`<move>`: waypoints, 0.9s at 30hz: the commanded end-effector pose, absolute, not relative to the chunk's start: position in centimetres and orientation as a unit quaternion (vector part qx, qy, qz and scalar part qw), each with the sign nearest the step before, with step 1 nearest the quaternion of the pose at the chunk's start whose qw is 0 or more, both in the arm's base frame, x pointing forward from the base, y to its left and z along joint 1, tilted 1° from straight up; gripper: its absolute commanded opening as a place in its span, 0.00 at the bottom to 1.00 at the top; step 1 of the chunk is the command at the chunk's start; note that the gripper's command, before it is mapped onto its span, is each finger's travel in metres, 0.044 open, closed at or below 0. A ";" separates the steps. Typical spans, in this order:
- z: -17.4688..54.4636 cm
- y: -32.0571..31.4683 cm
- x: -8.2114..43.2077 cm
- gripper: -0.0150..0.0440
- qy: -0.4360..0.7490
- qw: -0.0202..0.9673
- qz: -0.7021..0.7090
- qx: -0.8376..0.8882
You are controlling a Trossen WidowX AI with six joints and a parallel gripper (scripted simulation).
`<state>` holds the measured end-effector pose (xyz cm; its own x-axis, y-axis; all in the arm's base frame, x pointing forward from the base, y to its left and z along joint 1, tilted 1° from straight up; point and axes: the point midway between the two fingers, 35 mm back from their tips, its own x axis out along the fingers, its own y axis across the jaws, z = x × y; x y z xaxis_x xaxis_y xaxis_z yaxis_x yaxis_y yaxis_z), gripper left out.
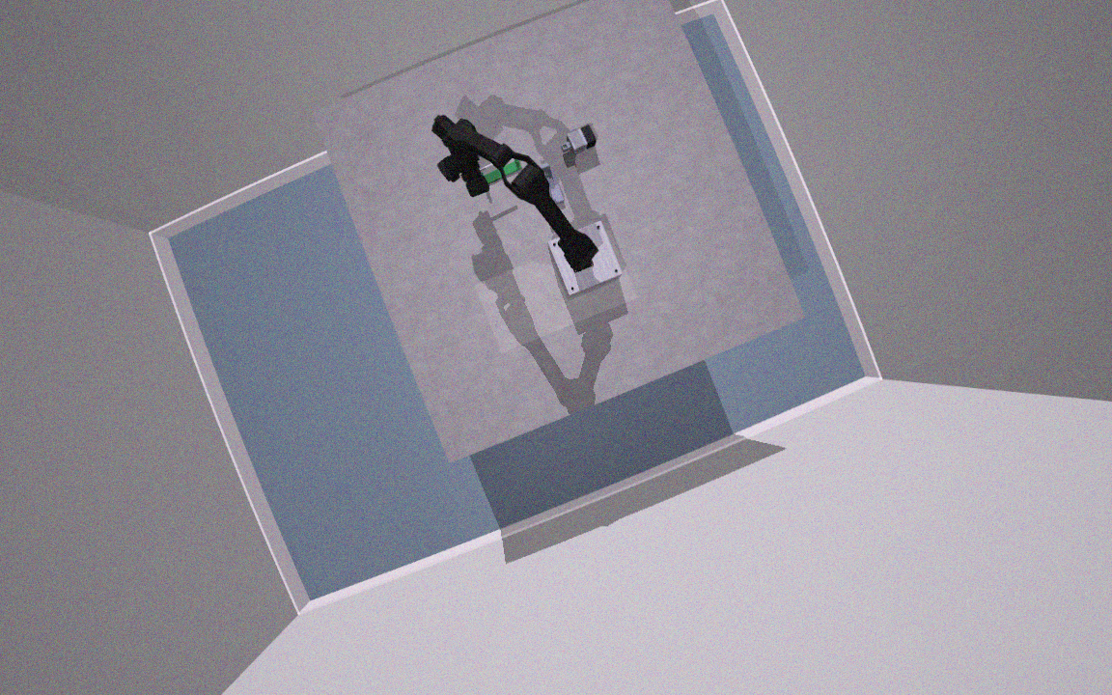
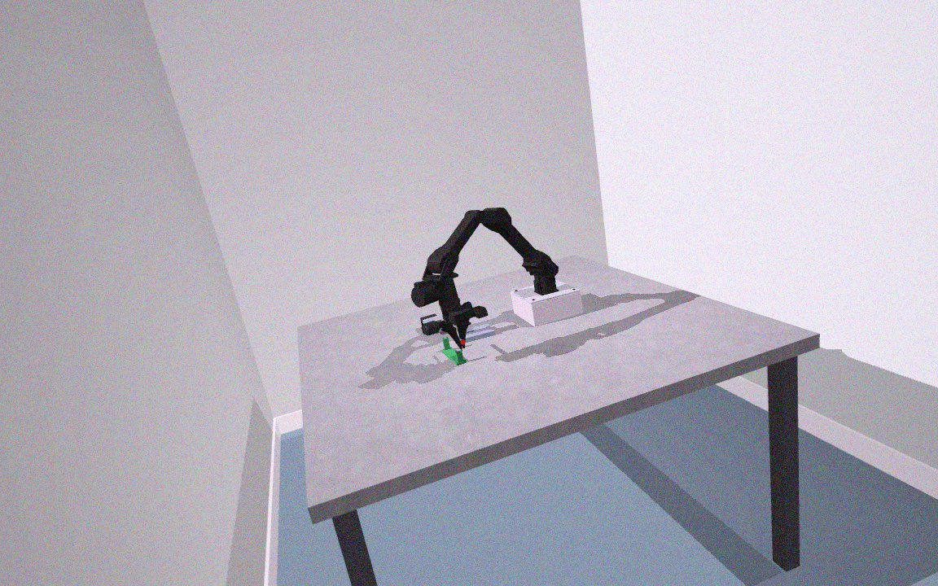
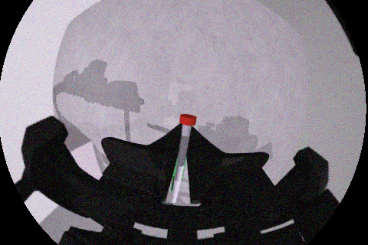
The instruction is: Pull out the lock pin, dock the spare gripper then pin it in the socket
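Note:
My gripper (image 2: 462, 347) (image 3: 184, 126) is shut on the lock pin (image 3: 188, 119), a grey shaft with a red head. The red head also shows in the exterior view (image 2: 462, 342), close above the near end of the green cradle (image 2: 452, 354) (image 1: 504, 173). I cannot tell whether the pin touches the cradle. The pale blue-grey mount (image 1: 556, 191) (image 2: 481, 333) is partly hidden by the arm, and its socket is not clear. The spare gripper (image 1: 579, 138) (image 2: 428, 319), a grey block with a black end, lies apart from the mount.
The arm's white base box (image 1: 574, 282) (image 2: 546, 309) stands on the grey table (image 1: 698, 250) (image 2: 399, 437). The mount lies between the base and the green cradle. Strong arm shadows cross the table.

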<state>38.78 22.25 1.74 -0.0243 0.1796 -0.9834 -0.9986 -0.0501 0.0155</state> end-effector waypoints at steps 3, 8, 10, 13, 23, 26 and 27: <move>0.7 22.2 38.8 0.25 0.445 0.525 0.561 -0.460; 0.0 22.2 38.8 0.25 0.444 0.525 0.561 -0.461; -0.2 22.2 38.8 0.25 0.444 0.525 0.561 -0.461; -0.7 22.2 38.8 0.25 0.444 0.526 0.561 -0.461; -2.0 22.2 38.8 0.25 0.442 0.527 0.560 -0.461; -2.1 22.2 38.8 0.25 0.442 0.527 0.560 -0.461; -2.1 22.2 38.8 0.25 0.442 0.527 0.560 -0.461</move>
